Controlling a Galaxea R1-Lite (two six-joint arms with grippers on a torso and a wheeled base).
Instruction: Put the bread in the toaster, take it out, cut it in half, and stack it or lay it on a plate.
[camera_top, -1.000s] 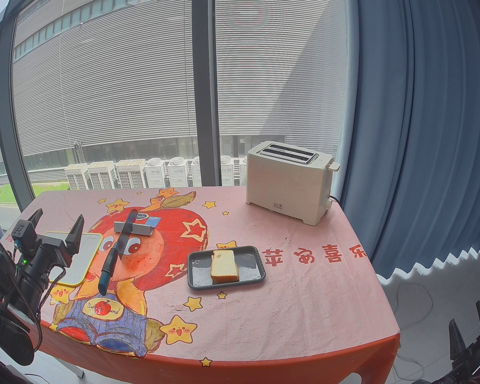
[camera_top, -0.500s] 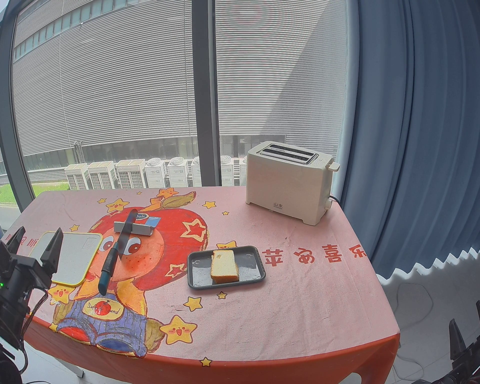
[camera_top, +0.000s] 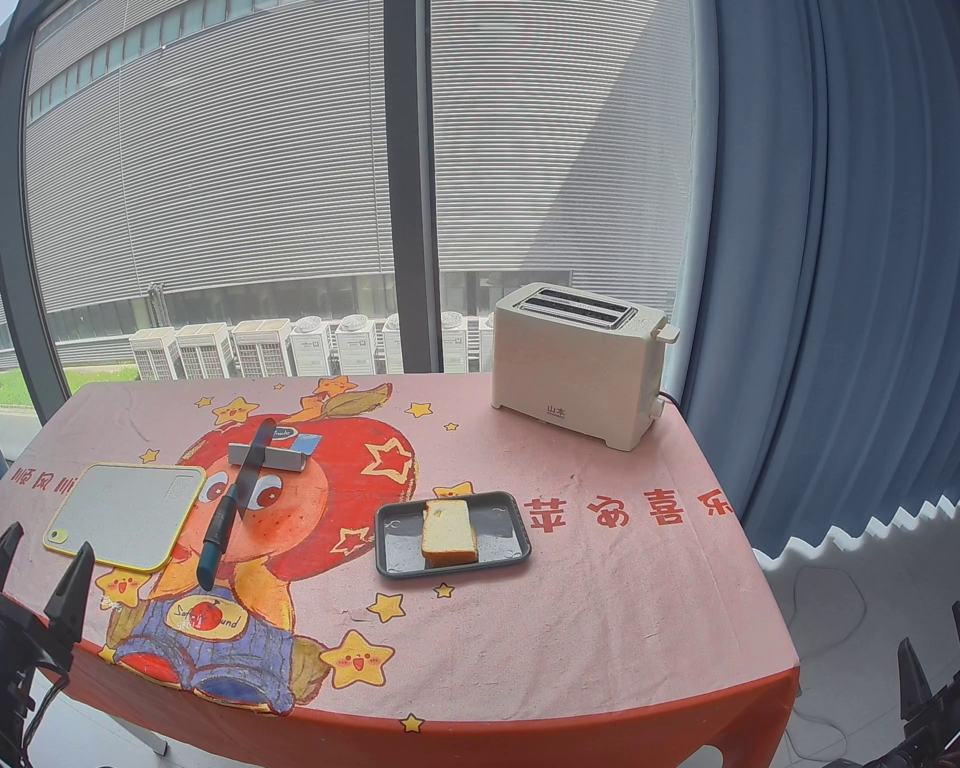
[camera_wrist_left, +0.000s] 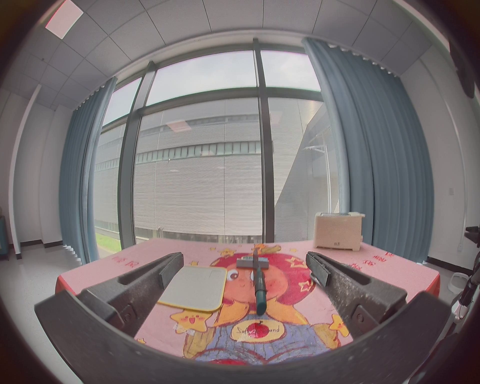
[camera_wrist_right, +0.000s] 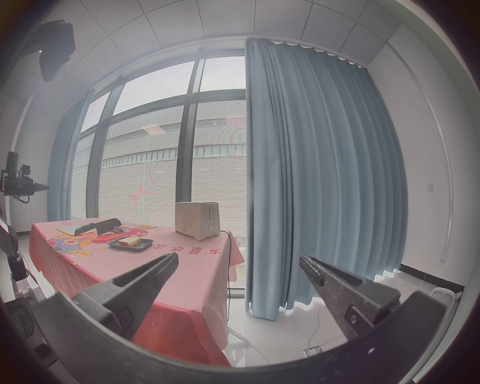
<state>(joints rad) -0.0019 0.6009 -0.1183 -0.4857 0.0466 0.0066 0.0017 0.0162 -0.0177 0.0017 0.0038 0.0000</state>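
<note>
Broadly: pink-clothed tabletop (camera_top: 620, 600), with white toaster (camera_top: 575, 365) at its far right corner; pale cutting board (camera_top: 125, 513) near the left edge; dark tray (camera_top: 400, 545) mid-table; blue-handled knife (camera_top: 230, 505) between board and tray, blade propped on a grey rest (camera_top: 265, 457); bread (camera_top: 448, 532) lying flat in the tray. Left end effector (camera_wrist_left: 244, 256) spread wide off the near left corner, gripping nothing; right end effector (camera_wrist_right: 239, 259) likewise wide, well off to the right.

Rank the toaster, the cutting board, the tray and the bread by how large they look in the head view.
1. toaster, the largest.
2. cutting board and tray: they look nearly alike, so I do not rank them against each other.
3. bread, clearly the smallest; it lies in the tray.
</note>
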